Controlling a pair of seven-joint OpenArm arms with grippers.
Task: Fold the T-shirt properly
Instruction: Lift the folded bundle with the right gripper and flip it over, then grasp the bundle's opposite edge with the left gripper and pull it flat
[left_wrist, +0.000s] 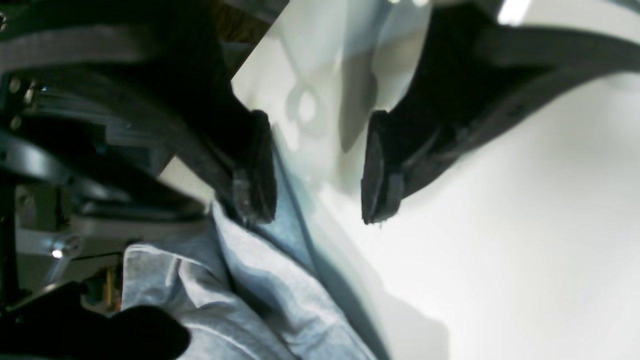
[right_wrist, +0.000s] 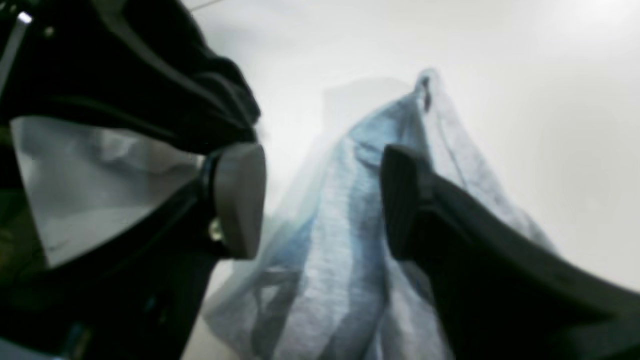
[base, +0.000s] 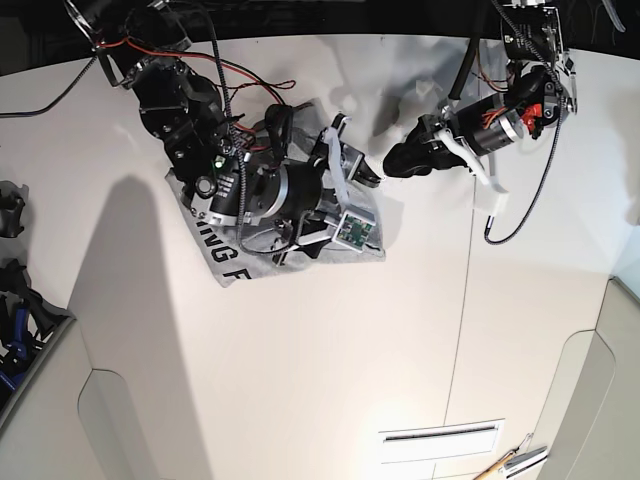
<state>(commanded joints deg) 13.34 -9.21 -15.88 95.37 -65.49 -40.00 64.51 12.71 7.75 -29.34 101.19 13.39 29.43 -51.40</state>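
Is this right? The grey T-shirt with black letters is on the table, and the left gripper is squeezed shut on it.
Not quite: the left gripper is open, with nothing between its fingers, as the left wrist view shows. The grey T-shirt with black letters is indeed on the table.

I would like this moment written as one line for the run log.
T-shirt: rumpled on table, lettering partly showing | right gripper: open, over shirt | left gripper: open, beside shirt
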